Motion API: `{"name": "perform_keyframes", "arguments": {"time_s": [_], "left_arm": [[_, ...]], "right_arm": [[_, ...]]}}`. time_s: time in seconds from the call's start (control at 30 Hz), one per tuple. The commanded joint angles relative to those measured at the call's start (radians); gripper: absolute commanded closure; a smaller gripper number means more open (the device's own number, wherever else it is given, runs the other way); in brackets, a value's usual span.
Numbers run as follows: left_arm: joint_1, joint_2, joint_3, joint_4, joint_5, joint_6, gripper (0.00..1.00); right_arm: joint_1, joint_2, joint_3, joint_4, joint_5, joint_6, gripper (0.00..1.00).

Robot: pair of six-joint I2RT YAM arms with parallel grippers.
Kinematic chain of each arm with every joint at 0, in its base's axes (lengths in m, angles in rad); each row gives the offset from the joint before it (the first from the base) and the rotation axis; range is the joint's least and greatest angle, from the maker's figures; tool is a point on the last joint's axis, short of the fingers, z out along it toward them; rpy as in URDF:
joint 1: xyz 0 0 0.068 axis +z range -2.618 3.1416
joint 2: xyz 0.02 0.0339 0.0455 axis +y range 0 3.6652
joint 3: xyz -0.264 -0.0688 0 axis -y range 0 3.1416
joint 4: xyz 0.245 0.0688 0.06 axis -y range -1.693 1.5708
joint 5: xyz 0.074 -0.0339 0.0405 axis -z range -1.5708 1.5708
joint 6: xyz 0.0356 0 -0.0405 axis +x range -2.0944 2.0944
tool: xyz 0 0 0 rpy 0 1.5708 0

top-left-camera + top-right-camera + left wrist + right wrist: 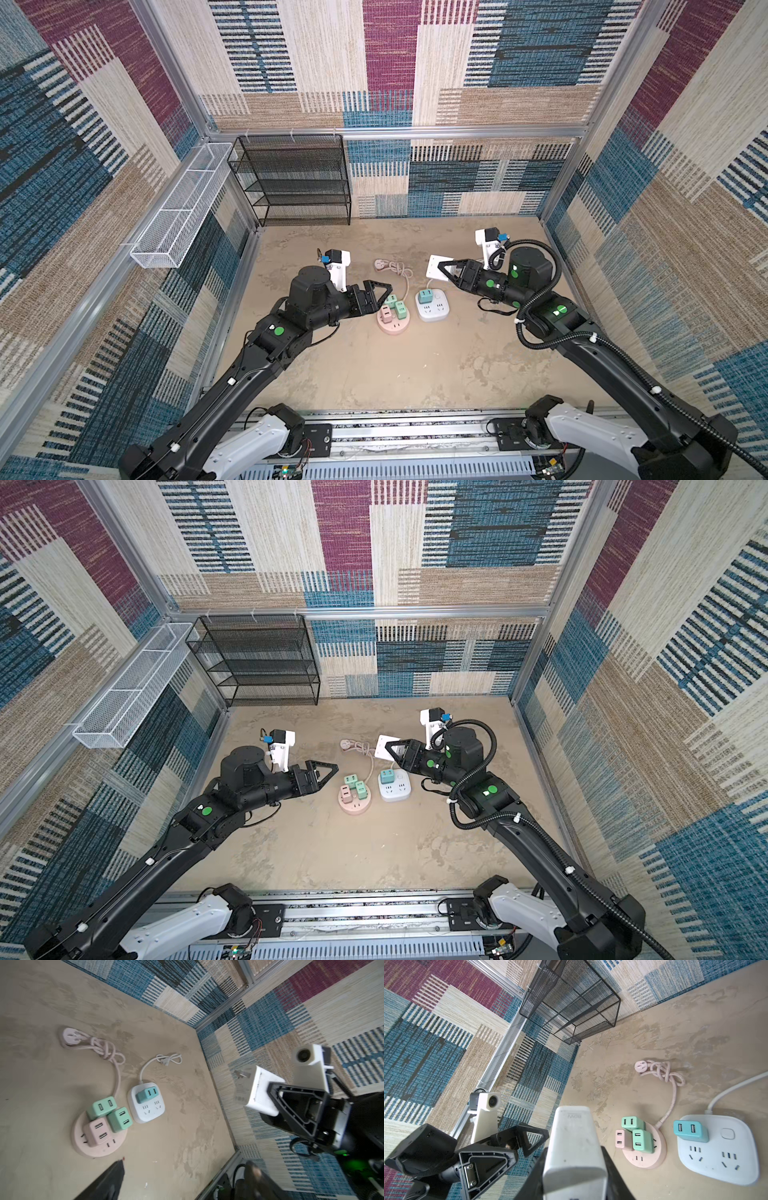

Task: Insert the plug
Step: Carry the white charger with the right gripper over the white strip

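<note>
Right gripper (pixel 444 271): closed on the white plug (pixel 433 264), which is clamped between both fingers (pixel 612 1175), right of centre in both top views.
Left gripper (pixel 381 297): spread wide, nothing held, beside the pink round socket (pixel 397 328).

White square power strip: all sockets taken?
No, only one teal two-port USB adapter sits in the white square power strip; two sockets stand bare.
</note>
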Motion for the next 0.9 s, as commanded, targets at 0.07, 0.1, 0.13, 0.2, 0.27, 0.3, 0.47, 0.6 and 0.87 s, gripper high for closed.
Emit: {"name": "perform_keyframes", "arguments": {"time_s": [0.07, 0.1, 0.13, 0.2, 0.27, 0.3, 0.47, 0.6, 0.87], "left_arm": [[0.001, -0.012, 0.055, -0.251, -0.187, 0.209, 0.05], [0.001, -0.021, 0.053, -0.256, -0.203, 0.22, 0.05], [0.001, -0.029, 0.048, -0.252, -0.209, 0.227, 0.05], [0.003, -0.039, 0.038, -0.235, -0.209, 0.227, 0.05], [0.003, -0.037, 0.03, -0.219, -0.194, 0.221, 0.05], [0.003, -0.035, 0.025, -0.211, -0.187, 0.216, 0.05], [0.005, -0.019, -0.007, -0.165, -0.128, 0.2, 0.06], [0.008, -0.017, -0.028, -0.143, -0.113, 0.193, 0.06], [0.017, -0.058, -0.059, -0.147, -0.12, 0.193, 0.07]], "right_arm": [[0.001, -0.039, 0.024, -0.036, 0.104, -0.1, 1.0], [0.0, -0.048, 0.025, -0.032, 0.107, -0.126, 1.0], [0.0, -0.06, 0.022, -0.025, 0.108, -0.146, 1.0], [0.0, -0.088, 0.012, 0.009, 0.057, -0.204, 1.0], [0.0, -0.098, 0.017, 0.029, -0.056, -0.259, 1.0], [0.0, -0.092, 0.028, 0.027, -0.126, -0.279, 1.0], [0.0, 0.072, 0.188, -0.172, -0.408, -0.34, 1.0], [0.001, 0.178, 0.206, -0.168, -0.647, -0.31, 1.0], [0.001, 0.236, 0.299, -0.355, -0.29, -0.314, 1.0]]}}
